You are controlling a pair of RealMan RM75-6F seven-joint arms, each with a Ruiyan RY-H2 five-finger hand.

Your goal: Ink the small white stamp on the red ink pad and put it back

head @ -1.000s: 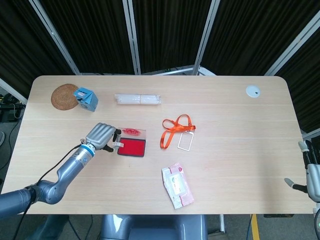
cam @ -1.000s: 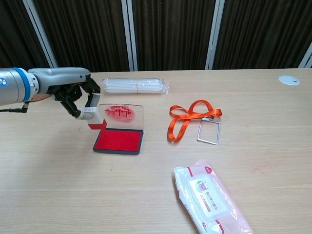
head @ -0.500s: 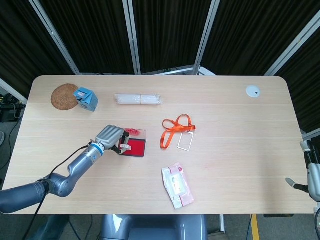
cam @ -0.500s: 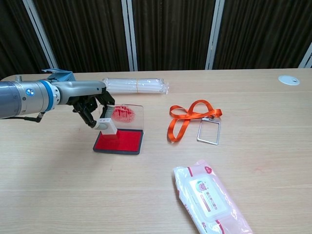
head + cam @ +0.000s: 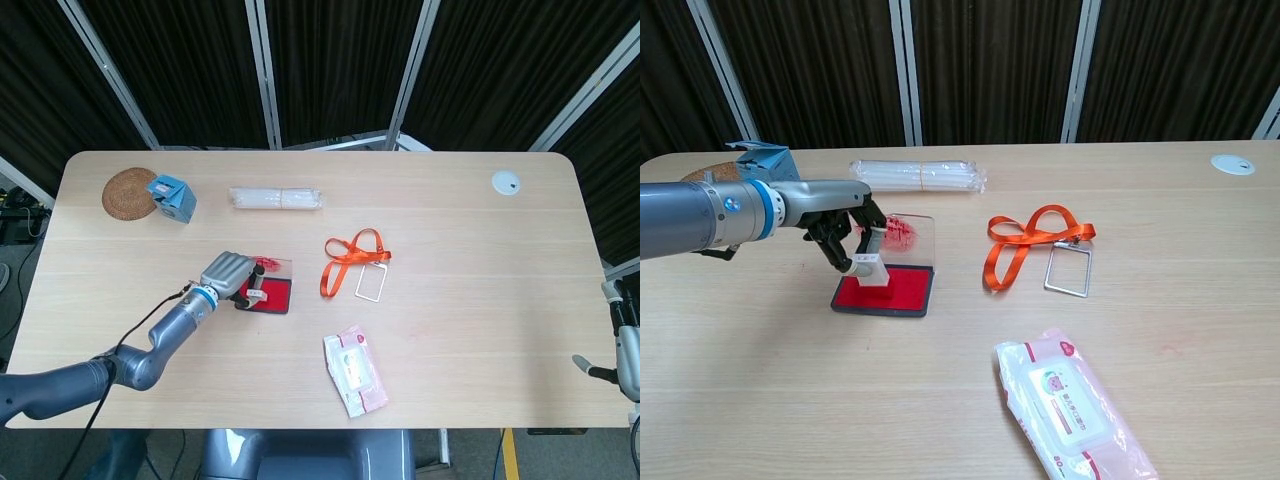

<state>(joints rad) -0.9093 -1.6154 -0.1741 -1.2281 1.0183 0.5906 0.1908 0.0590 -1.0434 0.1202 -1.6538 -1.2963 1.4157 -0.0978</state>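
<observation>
a: left hand [image 5: 845,235] state?
b: fingers clamped on the stamp [image 5: 871,271]; stamp stands on the red pad [image 5: 902,290], base touching the ink near its left edge.
a: pad location?
b: on the counter [image 5: 790,380], clear lid [image 5: 908,236] propped just behind it, red smears on the lid.
a: right hand?
b: at the right frame edge in head view; fingers spread open.
a: neighbours?
b: orange lanyard [image 5: 1025,240] right of pad, wipes pack [image 5: 1070,410] nearer the front edge.

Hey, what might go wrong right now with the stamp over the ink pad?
The left robot hand holds the small white stamp tilted on the red ink pad, so it may ink unevenly. The clear lid stands just behind and might get knocked.
</observation>
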